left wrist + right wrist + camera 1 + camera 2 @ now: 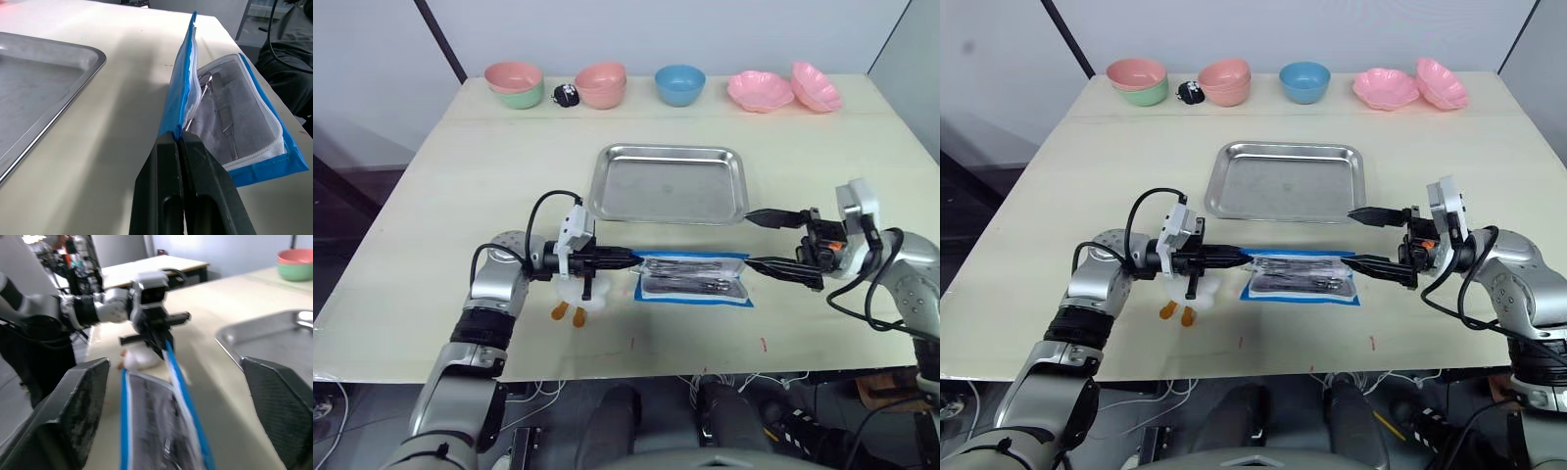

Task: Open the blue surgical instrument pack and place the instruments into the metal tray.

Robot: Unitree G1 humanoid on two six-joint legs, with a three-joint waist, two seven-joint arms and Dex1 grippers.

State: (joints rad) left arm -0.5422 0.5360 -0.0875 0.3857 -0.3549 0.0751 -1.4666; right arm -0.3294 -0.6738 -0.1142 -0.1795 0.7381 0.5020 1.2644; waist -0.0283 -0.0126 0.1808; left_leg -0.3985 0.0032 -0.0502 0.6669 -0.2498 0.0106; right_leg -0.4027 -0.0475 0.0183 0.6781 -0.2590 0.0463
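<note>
On the pale wooden counter (460, 196), the left tool (628, 258) lay low and level, its two black fingers pressed tightly together on the far-left corner of the blue surgical instrument pack (694, 280). Just beneath that arm sat a small white toy with orange feet (576, 304). The pack rested flat in front of the metal tray (668, 183), close to its near rim but apart from it. The tray was a shallow rectangle of shiny steel with rounded corners and a raised lip, its floor bare. Further right, the right tool (762, 240) hovered at the pack's right end with its jaws spread wide, one finger near the tray's corner and the other beside the pack, holding nothing.

Along the far edge stood a pink bowl stacked on a green one (515, 84), a small black object (567, 94), a stack of pink bowls (601, 83), a round blue bowl (680, 84) and two scalloped pink dishes (785, 89).

The left wrist view showed what the head views did not: the pack's upper flap was lifted on edge in the pinched fingers, a white zipper ran round the opening, and slim silver instruments (220, 110) lay on soft grey lining inside. The right wrist view showed the textured pads of its own spread fingers (73, 396) and the left tool gripping the raised blue flap.
</note>
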